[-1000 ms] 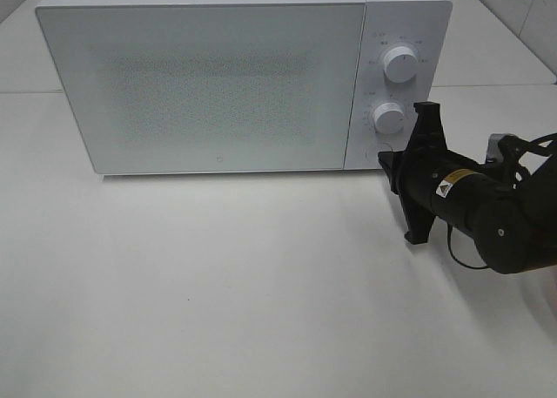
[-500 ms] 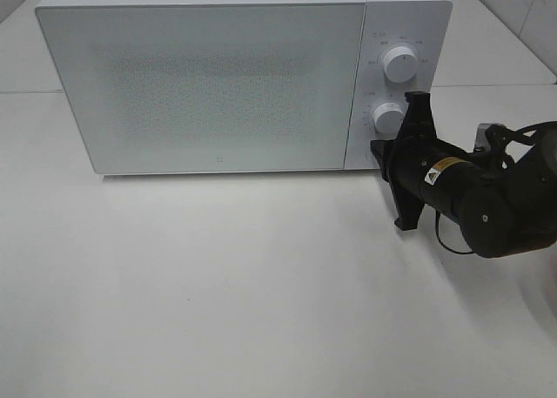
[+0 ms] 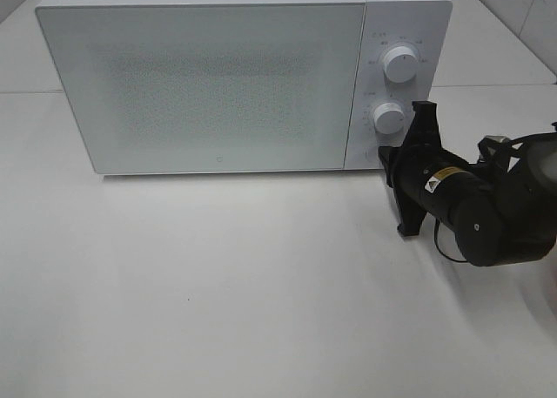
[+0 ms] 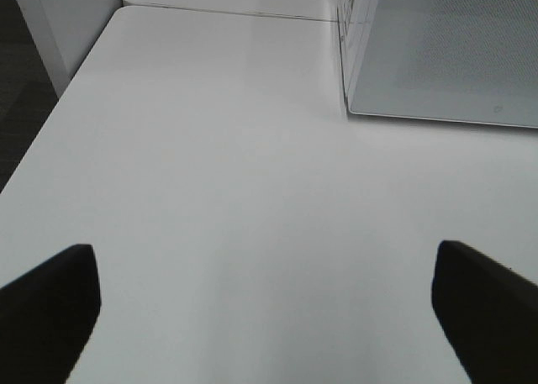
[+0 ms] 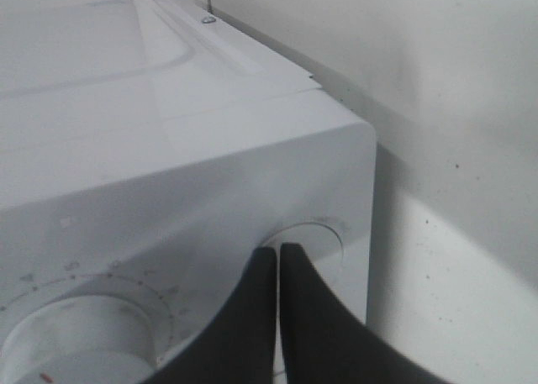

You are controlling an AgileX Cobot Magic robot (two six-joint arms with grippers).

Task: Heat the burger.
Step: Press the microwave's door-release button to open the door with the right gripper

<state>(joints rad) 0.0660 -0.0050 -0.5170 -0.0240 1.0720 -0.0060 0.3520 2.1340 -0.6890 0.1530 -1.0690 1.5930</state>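
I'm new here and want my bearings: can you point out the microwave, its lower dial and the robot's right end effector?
microwave point(image 3: 209, 84): high camera, middle of its shut door.
lower dial point(image 3: 389, 117): high camera, its white face.
right end effector point(image 5: 276, 256): right wrist camera, between its shut fingertips.

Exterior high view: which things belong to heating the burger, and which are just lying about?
In the job: microwave, door closed; right claw, shut, tips at the panel's round button.
Idle: left claw, open over the table. No burger in view.
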